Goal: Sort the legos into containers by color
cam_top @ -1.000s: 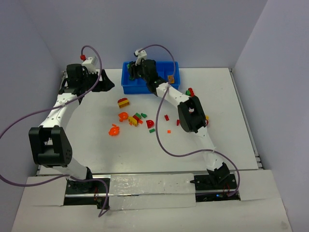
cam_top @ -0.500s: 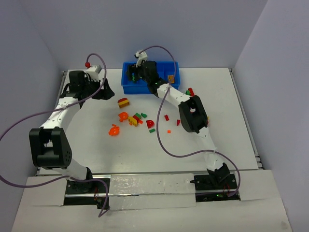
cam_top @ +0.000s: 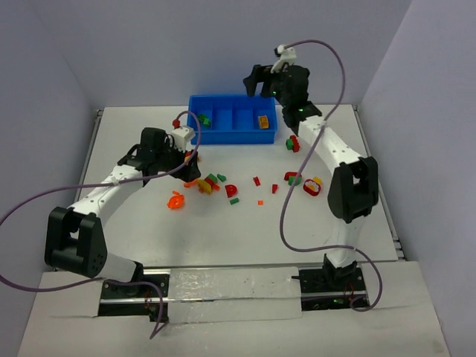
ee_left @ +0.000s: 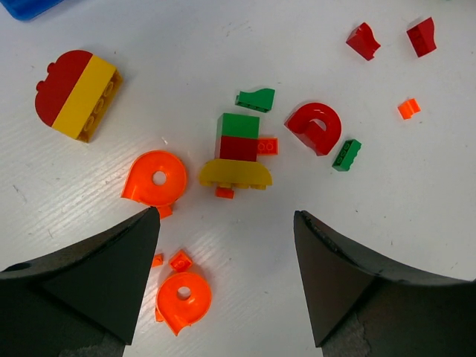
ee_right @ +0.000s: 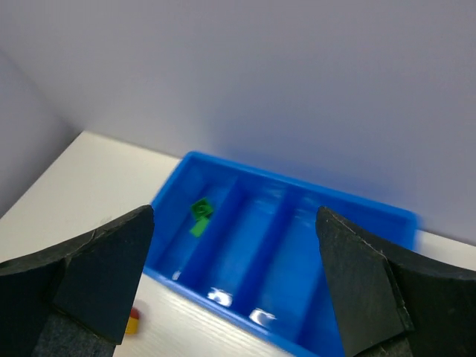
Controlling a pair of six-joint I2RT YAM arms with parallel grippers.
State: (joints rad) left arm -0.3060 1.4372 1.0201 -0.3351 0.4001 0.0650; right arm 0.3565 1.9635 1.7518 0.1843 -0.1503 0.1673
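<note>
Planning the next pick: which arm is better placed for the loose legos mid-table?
Left. Left gripper hovers open directly above the legos; right gripper, open and empty, sits high near the blue tray.

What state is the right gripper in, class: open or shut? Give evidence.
The right gripper is open: its fingers stand wide apart in its wrist view, nothing between them but the blue tray beyond.

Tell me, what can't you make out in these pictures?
Top view: the red-and-yellow block is mostly hidden under the jaws of the left arm.
Right wrist view: the blue tray is blurred, its right part hidden behind the right jaws.
Left wrist view: the tray is cut off by the top edge.
</note>
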